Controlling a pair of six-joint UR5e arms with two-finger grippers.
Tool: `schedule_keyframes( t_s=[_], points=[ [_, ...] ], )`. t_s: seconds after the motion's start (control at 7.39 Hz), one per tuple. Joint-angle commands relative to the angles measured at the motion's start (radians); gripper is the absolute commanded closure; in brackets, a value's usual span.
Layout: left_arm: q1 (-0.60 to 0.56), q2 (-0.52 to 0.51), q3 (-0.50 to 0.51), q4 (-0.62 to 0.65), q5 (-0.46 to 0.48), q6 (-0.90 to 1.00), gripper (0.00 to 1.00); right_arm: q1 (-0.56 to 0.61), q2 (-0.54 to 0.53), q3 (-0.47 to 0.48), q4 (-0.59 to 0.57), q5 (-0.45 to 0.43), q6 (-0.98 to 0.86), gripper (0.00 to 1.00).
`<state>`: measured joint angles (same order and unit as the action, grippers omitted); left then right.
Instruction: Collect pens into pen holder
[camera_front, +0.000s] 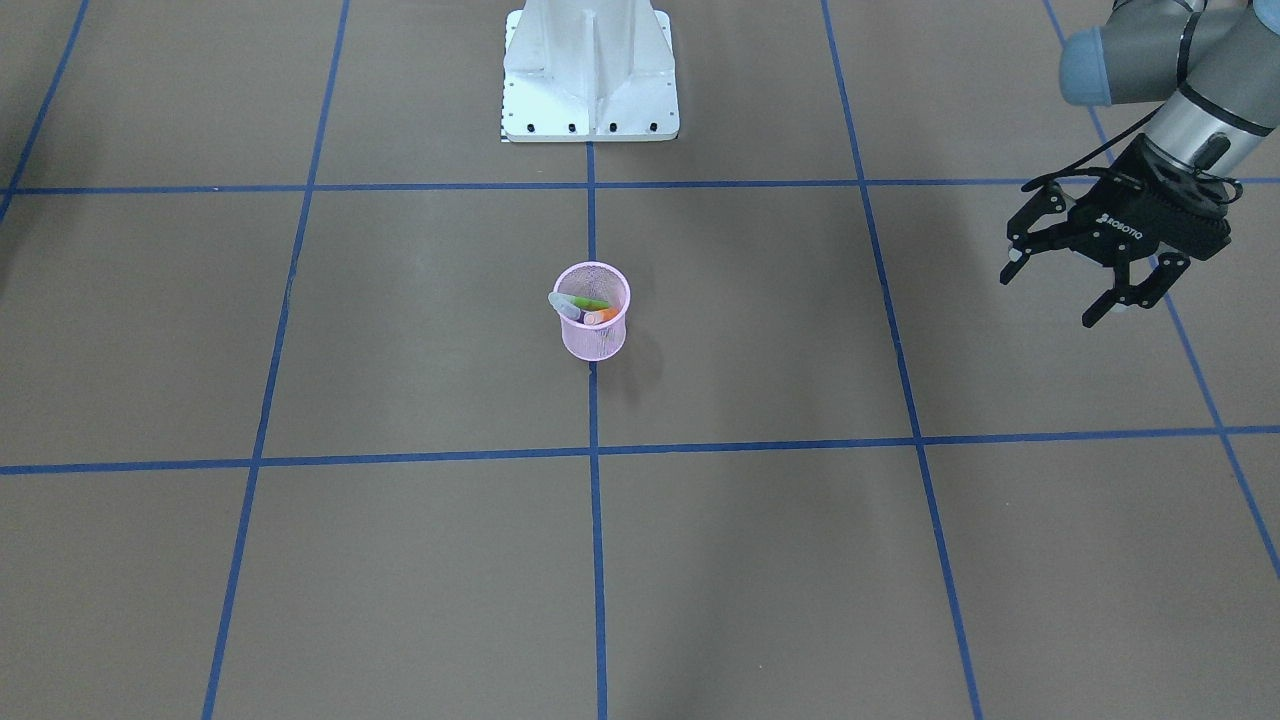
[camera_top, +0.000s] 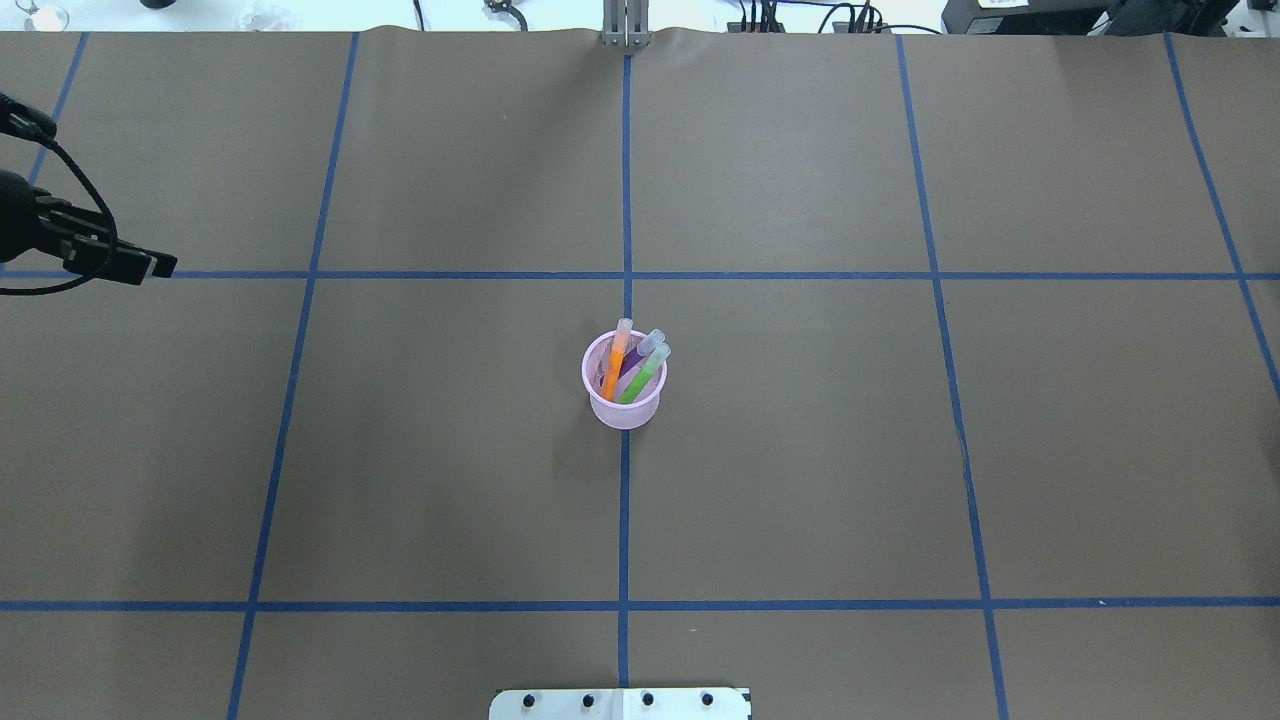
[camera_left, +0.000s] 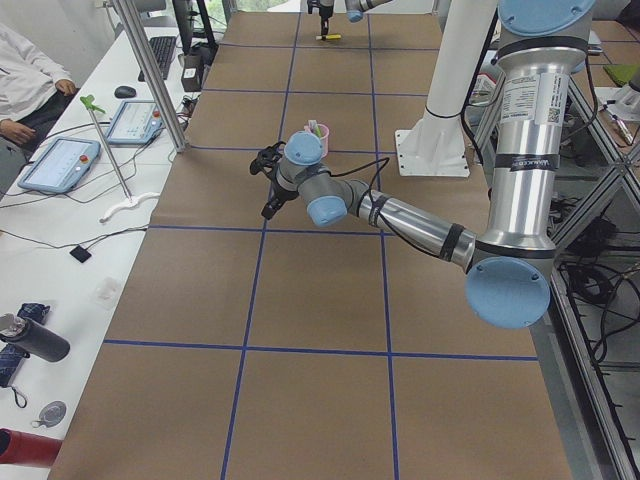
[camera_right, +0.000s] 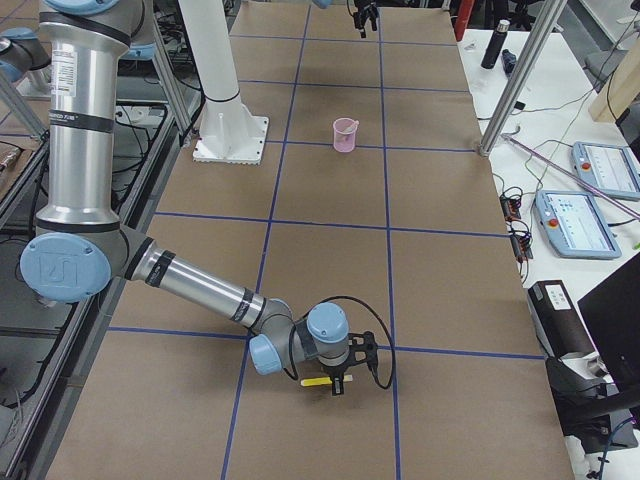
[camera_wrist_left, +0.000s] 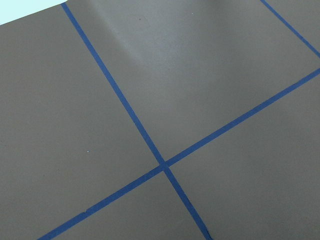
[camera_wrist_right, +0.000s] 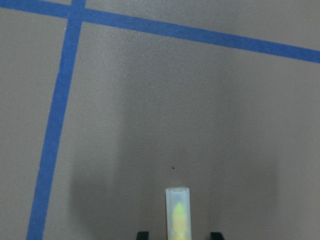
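The pink mesh pen holder (camera_front: 595, 335) stands upright at the table's middle, also in the overhead view (camera_top: 625, 405). It holds an orange pen (camera_top: 615, 365), a green pen (camera_top: 643, 378) and a purple one. My left gripper (camera_front: 1090, 272) is open and empty, raised far off toward the table's left end (camera_top: 150, 265). My right gripper (camera_right: 335, 385) is low over the table's right end, closing on a yellow pen (camera_right: 313, 381). In the right wrist view the yellow pen (camera_wrist_right: 177, 212) sticks out between the fingertips (camera_wrist_right: 143, 234).
The white robot base (camera_front: 590, 80) stands at the table's near edge behind the holder. Benches with tablets (camera_left: 60, 165) and a seated person (camera_left: 25, 80) line the far side. Metal posts (camera_right: 520, 80) stand at the far edge. Blue tape lines cross the brown table.
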<state>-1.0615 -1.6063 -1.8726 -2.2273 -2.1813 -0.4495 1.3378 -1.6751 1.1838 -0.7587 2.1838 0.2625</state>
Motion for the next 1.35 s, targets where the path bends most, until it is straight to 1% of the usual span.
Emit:
schedule_keyframes(
  t_s=[0.0,0.27,0.41,0.54,0.68,0.81,0.95,1.08,1.22],
  points=[
    [0.000,0.000,0.000,0.000,0.000,0.000,0.01,0.000,0.000,0.002,-0.001,0.002,0.017,1.00],
    [0.000,0.000,0.000,0.000,0.000,0.000,0.01,0.003,0.011,0.039,-0.001,0.007,0.059,1.00],
    [-0.002,0.002,-0.002,0.000,-0.002,0.000,0.01,0.003,0.015,0.101,-0.001,0.004,0.174,1.00],
    [-0.002,0.008,-0.002,0.000,-0.002,-0.001,0.01,0.004,0.020,0.187,-0.001,-0.001,0.316,1.00],
    [-0.008,0.017,-0.005,0.005,0.000,-0.001,0.01,0.004,0.023,0.242,-0.001,-0.019,0.384,1.00],
    [-0.026,0.029,-0.004,0.015,0.003,-0.001,0.01,0.004,0.028,0.290,-0.002,-0.072,0.386,1.00],
    [-0.094,0.046,-0.007,0.079,0.003,0.011,0.01,0.004,0.037,0.336,-0.010,-0.085,0.408,1.00],
    [-0.156,0.043,-0.014,0.185,0.005,0.062,0.01,0.004,0.052,0.383,-0.010,-0.090,0.488,1.00],
    [-0.202,0.043,-0.011,0.281,0.005,0.183,0.01,0.004,0.063,0.434,-0.007,-0.093,0.538,1.00]
  ],
)
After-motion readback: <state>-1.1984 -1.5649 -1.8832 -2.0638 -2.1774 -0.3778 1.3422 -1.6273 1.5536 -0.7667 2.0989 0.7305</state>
